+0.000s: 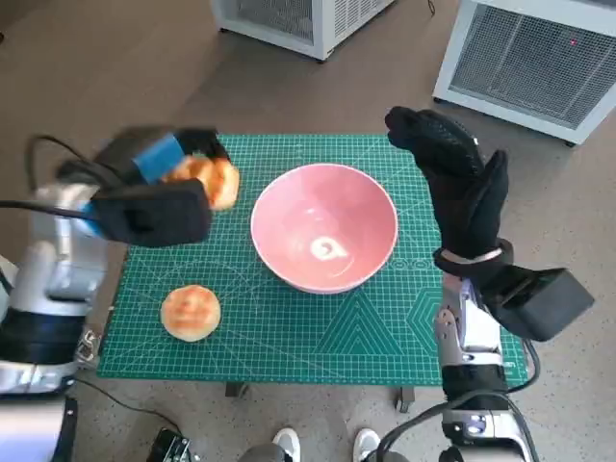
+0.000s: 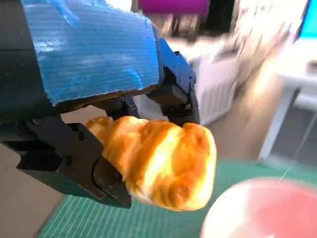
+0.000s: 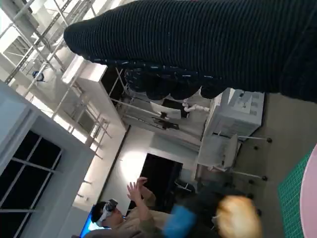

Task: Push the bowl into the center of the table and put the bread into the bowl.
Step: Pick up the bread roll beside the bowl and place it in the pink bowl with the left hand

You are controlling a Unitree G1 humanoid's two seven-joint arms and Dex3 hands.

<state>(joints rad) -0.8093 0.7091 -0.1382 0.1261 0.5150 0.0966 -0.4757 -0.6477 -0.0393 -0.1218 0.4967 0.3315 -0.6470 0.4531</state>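
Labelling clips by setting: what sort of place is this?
Probably a robotics lab or workshop: a green cutting mat covers the small table, white vented cabinets stand nearby, and a person wears a headset.

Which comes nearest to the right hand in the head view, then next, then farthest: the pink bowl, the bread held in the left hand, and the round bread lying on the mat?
From the right hand:
1. Pink bowl, mid-mat, just beside that hand.
2. Held bread, in the left hand, beyond the bowl.
3. Round bread, on the mat's near left part.
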